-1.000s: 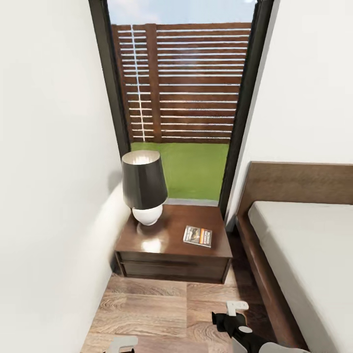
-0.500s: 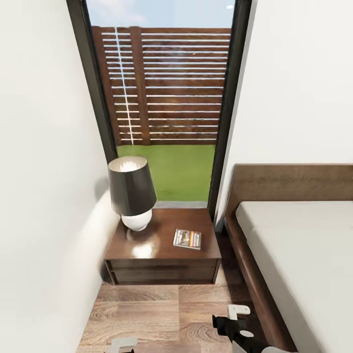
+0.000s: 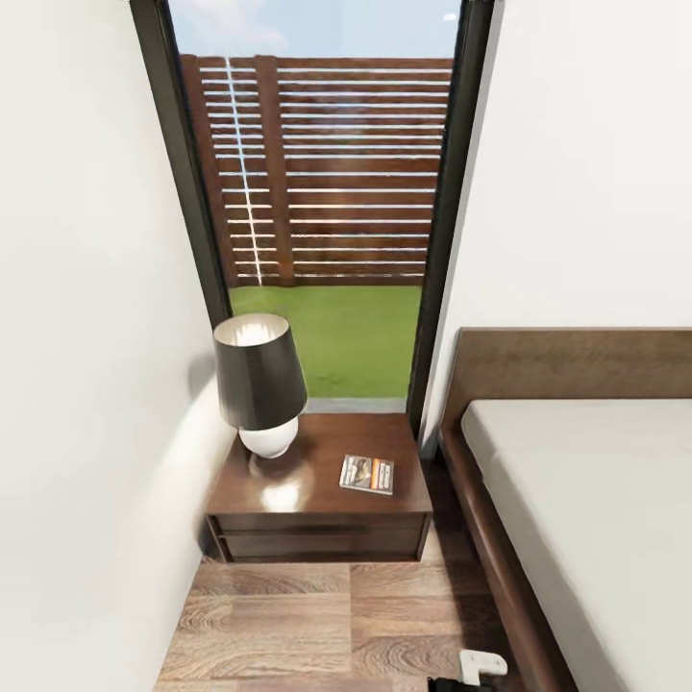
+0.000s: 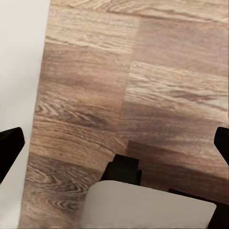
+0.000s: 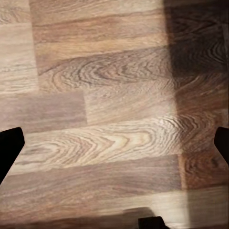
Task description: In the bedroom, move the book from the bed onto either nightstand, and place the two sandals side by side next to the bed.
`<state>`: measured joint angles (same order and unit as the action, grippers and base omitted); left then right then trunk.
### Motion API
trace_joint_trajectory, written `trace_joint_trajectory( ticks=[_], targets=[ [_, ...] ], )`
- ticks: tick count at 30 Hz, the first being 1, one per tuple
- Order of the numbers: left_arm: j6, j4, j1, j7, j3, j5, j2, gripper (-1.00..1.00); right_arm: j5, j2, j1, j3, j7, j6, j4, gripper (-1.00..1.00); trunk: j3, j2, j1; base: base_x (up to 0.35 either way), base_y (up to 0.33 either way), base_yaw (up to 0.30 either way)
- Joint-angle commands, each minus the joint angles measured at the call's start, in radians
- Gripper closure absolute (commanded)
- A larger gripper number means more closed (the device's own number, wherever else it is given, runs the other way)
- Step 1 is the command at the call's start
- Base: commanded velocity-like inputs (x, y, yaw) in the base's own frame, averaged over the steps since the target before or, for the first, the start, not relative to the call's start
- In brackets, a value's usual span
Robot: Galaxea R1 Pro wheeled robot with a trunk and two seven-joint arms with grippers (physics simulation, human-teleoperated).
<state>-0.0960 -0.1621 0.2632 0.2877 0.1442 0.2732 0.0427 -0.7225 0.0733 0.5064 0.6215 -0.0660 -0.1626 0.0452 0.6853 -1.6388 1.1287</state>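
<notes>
Head camera looks down at the nightstand (image 3: 317,481) from nearby; both wrist cameras face the plank floor (image 5: 114,124) closely

book (image 3: 367,474) flat on nightstand (image 3: 317,519), beside lamp (image 3: 259,384), bed (image 3: 577,500) right
</notes>
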Motion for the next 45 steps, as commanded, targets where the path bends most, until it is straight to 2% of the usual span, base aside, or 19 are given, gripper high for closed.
trace_joint_trajectory(
  ticks=[1, 7, 11, 20, 31, 37, 45],
  targets=[
    [-0.005, 0.008, 0.000, 0.002, 0.009, 0.010, -0.002, -1.00, -0.005, 0.001, -0.004, 0.006, 0.000, -0.003, 0.004, -1.00, -0.002, 0.007, -0.004, 0.000, 0.000, 0.000],
    [-0.010, 0.053, -0.001, -0.008, 0.008, 0.013, -0.005, -1.00, -0.006, 0.000, -0.036, 0.002, 0.000, -0.017, 0.005, -1.00, -0.021, 0.049, -0.027, 0.000, 0.000, 0.000],
    [-0.015, 0.093, -0.002, -0.010, 0.007, 0.013, -0.008, -1.00, -0.003, 0.000, -0.096, 0.002, 0.001, -0.091, 0.006, -1.00, -0.034, 0.077, -0.042, 0.000, 0.000, 0.000],
    [-0.020, 0.105, -0.002, -0.011, 0.006, 0.012, -0.013, -1.00, 0.004, 0.004, -0.116, 0.002, 0.001, -0.117, 0.004, -1.00, -0.062, 0.140, -0.077, 0.000, 0.000, 0.000],
    [-0.088, 0.106, -0.011, -0.009, 0.009, 0.011, -0.019, -1.00, 0.006, 0.002, -0.118, 0.003, 0.002, -0.120, 0.004, -1.00, -0.062, 0.140, -0.077, 0.000, 0.000, 0.000],
    [-0.092, 0.105, -0.014, -0.010, 0.011, 0.010, -0.033, -1.00, 0.007, 0.001, -0.118, 0.002, 0.002, -0.120, 0.004, -1.00, -0.062, 0.140, -0.077, 0.000, 0.000, 0.000],
    [-0.093, 0.105, -0.015, -0.010, 0.011, 0.011, -0.035, -1.00, 0.006, 0.004, -0.118, 0.003, 0.002, -0.120, 0.004, -1.00, -0.062, 0.140, -0.077, 0.000, 0.000, 0.000]
  ],
)
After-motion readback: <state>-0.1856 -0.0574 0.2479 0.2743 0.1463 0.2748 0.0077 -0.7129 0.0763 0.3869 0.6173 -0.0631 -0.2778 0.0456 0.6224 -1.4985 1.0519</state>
